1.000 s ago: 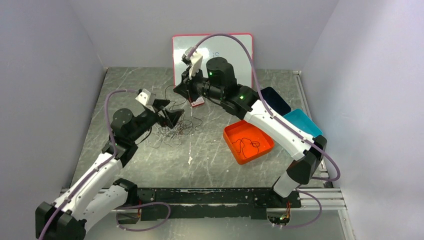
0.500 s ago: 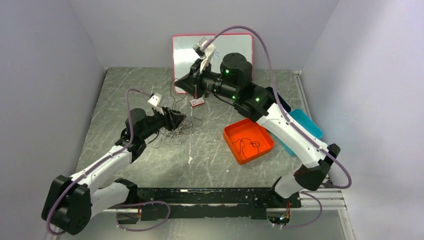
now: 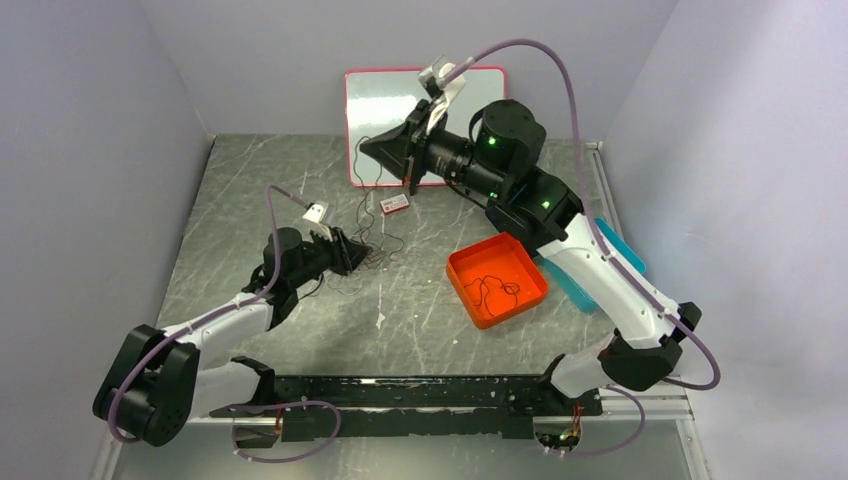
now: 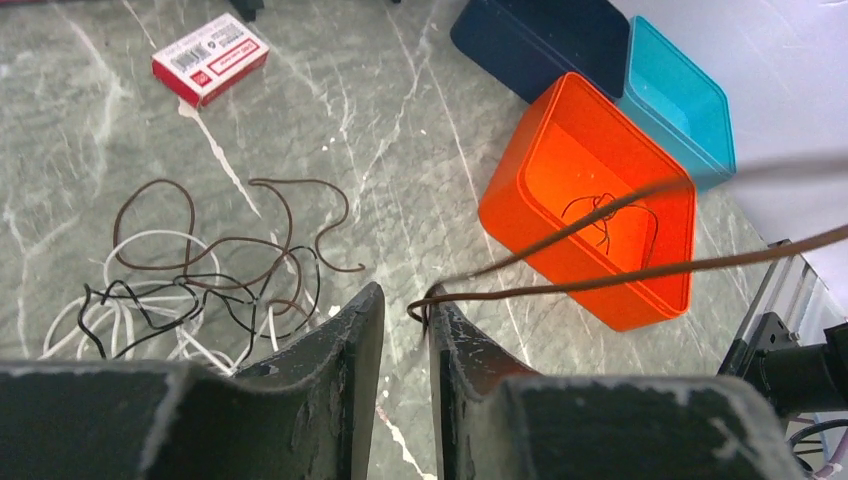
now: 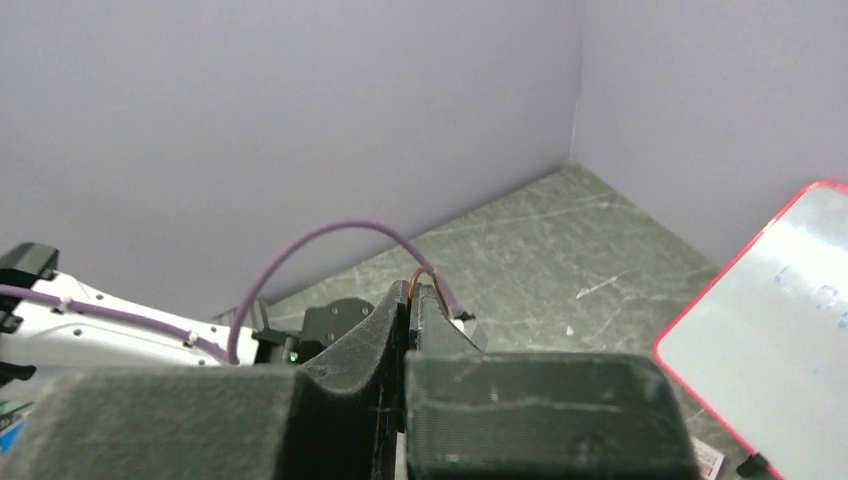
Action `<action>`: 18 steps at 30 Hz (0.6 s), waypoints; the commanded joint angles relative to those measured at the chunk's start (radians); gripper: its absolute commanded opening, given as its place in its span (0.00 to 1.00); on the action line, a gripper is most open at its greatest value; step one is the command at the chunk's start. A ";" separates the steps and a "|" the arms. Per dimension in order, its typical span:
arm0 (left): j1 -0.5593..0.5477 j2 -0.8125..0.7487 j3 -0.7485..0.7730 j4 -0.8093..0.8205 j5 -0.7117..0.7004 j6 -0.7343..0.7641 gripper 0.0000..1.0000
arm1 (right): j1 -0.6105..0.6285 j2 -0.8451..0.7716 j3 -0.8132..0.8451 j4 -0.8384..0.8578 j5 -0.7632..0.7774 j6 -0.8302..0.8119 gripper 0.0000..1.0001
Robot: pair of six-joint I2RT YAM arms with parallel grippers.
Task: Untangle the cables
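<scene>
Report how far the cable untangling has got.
Done: one dark cable lies in the orange tray. In hand: the right gripper is shut on a brown cable, lifted high. The cable's lower part sits between the fingers of the left gripper, which show a gap. Left: the heap of black, white and brown cables on the table looks knotted.

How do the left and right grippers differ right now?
The right gripper is raised high above the table; the left gripper sits low beside the cable pile. The right gripper's jaws are shut on the brown cable; the left gripper's stand narrowly apart, that cable's bend at their tips. Shared: one brown cable seems to reach both.
</scene>
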 commanded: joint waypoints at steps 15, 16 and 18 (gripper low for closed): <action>-0.005 0.091 -0.073 0.105 -0.026 -0.026 0.25 | 0.003 -0.140 0.121 0.028 0.202 -0.110 0.00; -0.004 0.095 -0.077 0.108 -0.027 -0.026 0.25 | 0.003 -0.146 0.122 0.027 0.212 -0.117 0.00; -0.005 0.102 -0.081 0.111 -0.029 -0.025 0.25 | 0.003 -0.154 0.125 0.022 0.234 -0.130 0.00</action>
